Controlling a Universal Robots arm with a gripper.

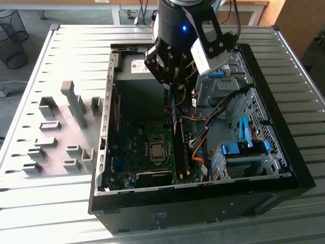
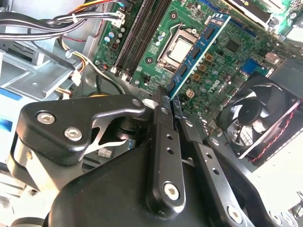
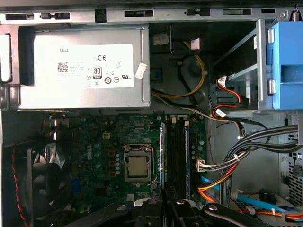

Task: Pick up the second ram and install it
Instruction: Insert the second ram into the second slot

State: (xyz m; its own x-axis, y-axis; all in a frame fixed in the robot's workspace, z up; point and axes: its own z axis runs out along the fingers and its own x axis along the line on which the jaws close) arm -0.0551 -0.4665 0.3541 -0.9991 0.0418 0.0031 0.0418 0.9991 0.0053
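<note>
Inside the open computer case [image 1: 284, 168], my gripper [image 1: 172, 81] is shut on the second ram [image 1: 174, 111], a thin blue-green stick with dark chips. It hangs on edge below the fingers, above the motherboard [image 1: 134, 147] and right by the dark memory slots [image 1: 183, 152]. In the second wrist view the second ram [image 2: 199, 52] sticks out from between the black fingers [image 2: 161, 118] of the gripper [image 2: 168, 100], passing beside the processor socket [image 2: 180, 49]. The first wrist view catches the second ram [image 3: 162, 151] edge-on beside the memory slots [image 3: 177, 151], with the gripper [image 3: 163, 204] below it.
Bundled cables [image 1: 203, 137] and a blue drive cage [image 1: 244, 150] crowd the case on the exterior view's right. A power supply [image 3: 80, 66] sits at the back and a fan [image 2: 255, 118] near the board. Grey fixture blocks [image 1: 71, 127] stand on the slatted table at the exterior view's left.
</note>
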